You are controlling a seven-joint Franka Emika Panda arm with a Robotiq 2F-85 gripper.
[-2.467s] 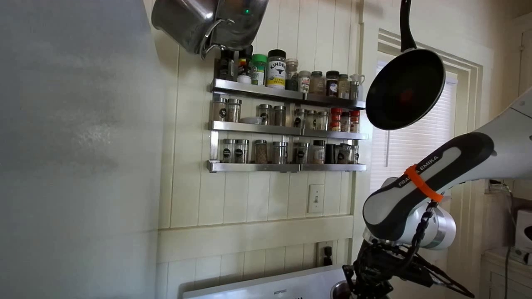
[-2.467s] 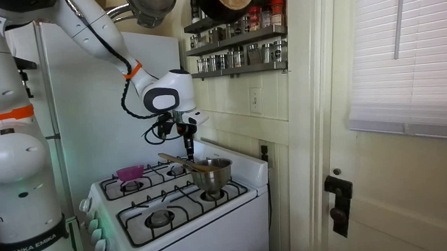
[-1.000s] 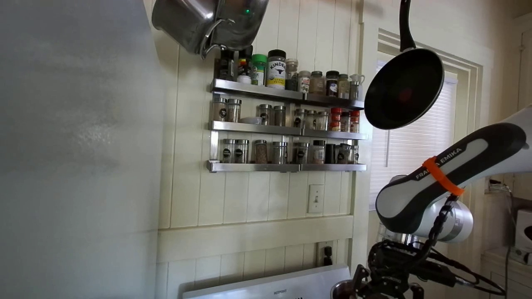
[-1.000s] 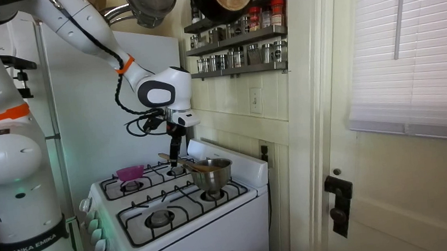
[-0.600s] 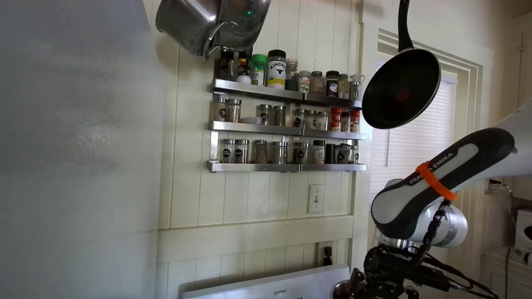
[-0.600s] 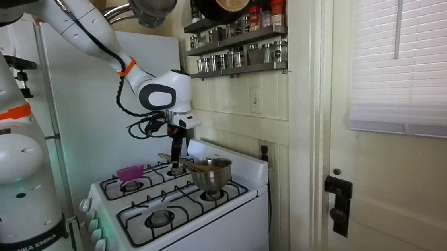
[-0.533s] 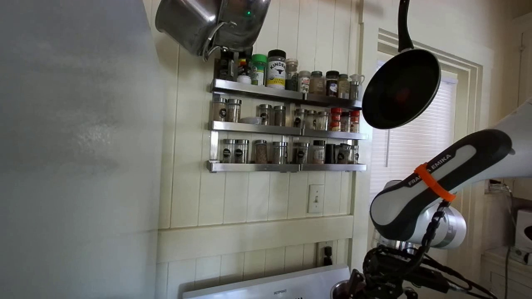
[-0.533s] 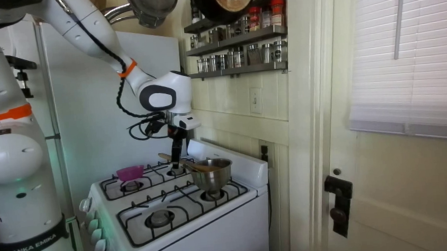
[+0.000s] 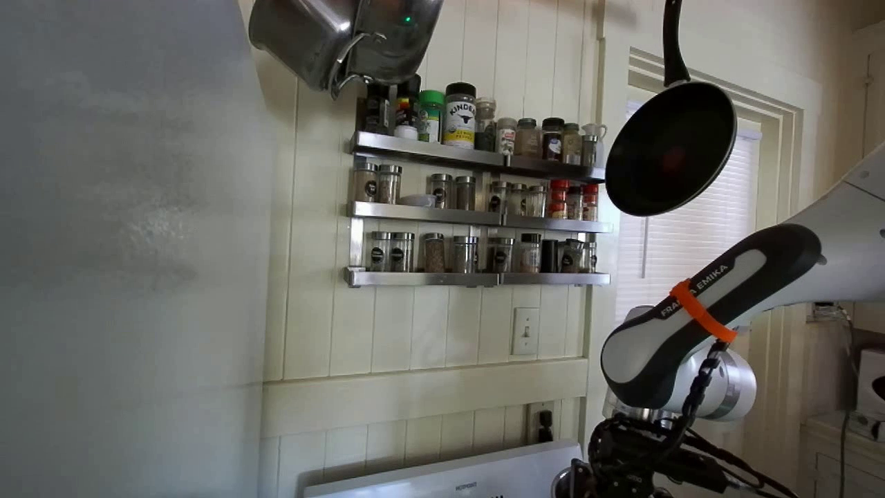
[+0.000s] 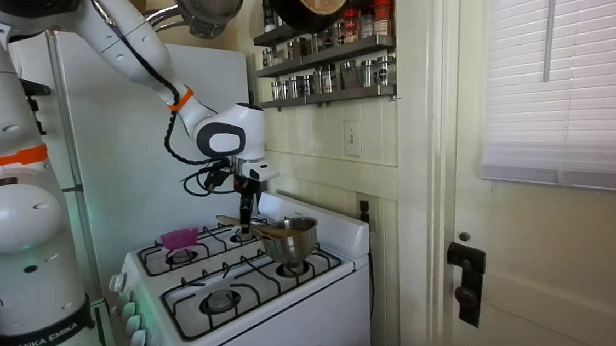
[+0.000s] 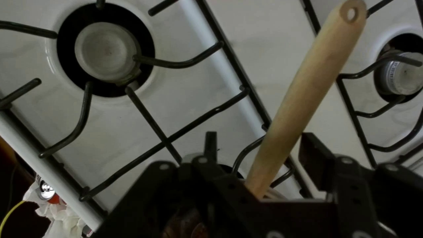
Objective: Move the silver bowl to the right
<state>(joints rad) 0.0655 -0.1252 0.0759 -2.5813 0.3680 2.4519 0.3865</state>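
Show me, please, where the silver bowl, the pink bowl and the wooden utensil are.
Silver bowl (image 10: 291,249), in an exterior view: outer wall.
Pink bowl (image 10: 179,238), in an exterior view: outer wall.
Wooden utensil (image 11: 304,96), in the wrist view: middle of its handle.

The bowl (image 10: 292,249) was silver metal, round and shiny, wide at the mouth and narrowing toward its base. In an exterior view it stood upright over a back burner (image 10: 292,271) of the stove (image 10: 277,335), mouth upward, the rim looking about level. A wooden utensil (image 11: 304,96) leaned in it, the lower end inside, the handle lying across the rim and sloping up and well out past it. What else lay inside could not be made out. In an exterior view only a sliver of the bowl (image 9: 562,482) showed at the bottom edge; in the wrist view it was mostly hidden.
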